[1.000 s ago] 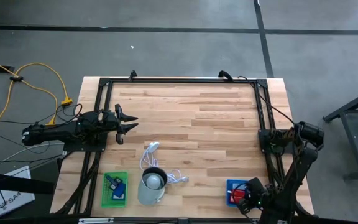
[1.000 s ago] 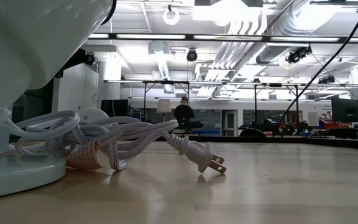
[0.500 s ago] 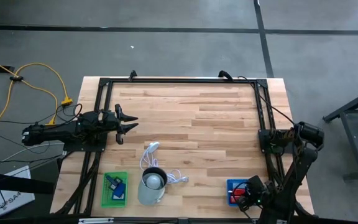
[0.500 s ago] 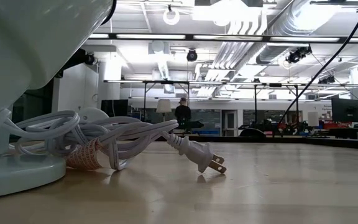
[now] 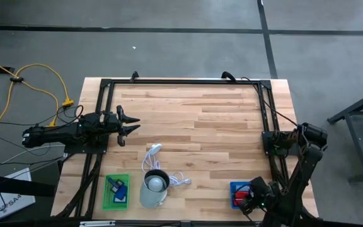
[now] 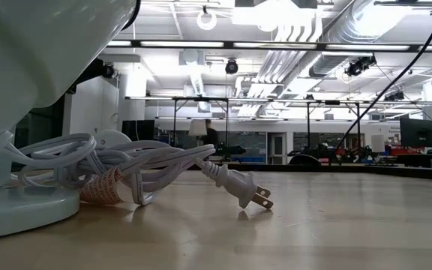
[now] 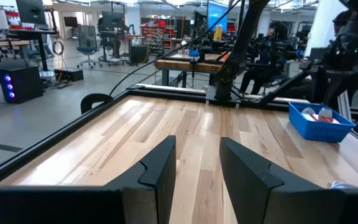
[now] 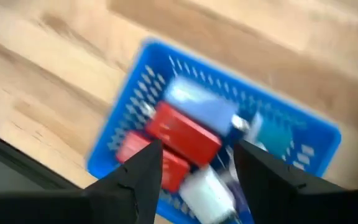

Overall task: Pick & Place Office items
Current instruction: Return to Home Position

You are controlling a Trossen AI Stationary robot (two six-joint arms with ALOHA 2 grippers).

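The office items sit in two trays near the table's near edge. Red, pale blue, white and cyan pieces [image 8: 188,134] lie in a blue tray [image 8: 120,134], which the high view shows as the blue tray [image 5: 232,186]. Dark blue pieces [image 5: 116,188] lie in a green tray [image 5: 108,180]. My right gripper [image 8: 197,180] hangs open just above the blue tray, one finger on either side of the red pieces, and appears in the high view as my right gripper [image 5: 247,198]. My left gripper [image 5: 131,126] waits open near the left edge, pointing across the table, its own view showing my left gripper [image 7: 197,165].
A pale grey-green lamp [image 5: 155,186] stands between the trays, with a white coiled cable [image 5: 153,157] beside it; its plug [image 6: 242,191] lies on the wood. A black frame [image 5: 181,81] runs around the table. The middle and far boards are bare wood.
My right arm has risen a little while staying over the blue tray. The left arm and all the things on the table have kept still.
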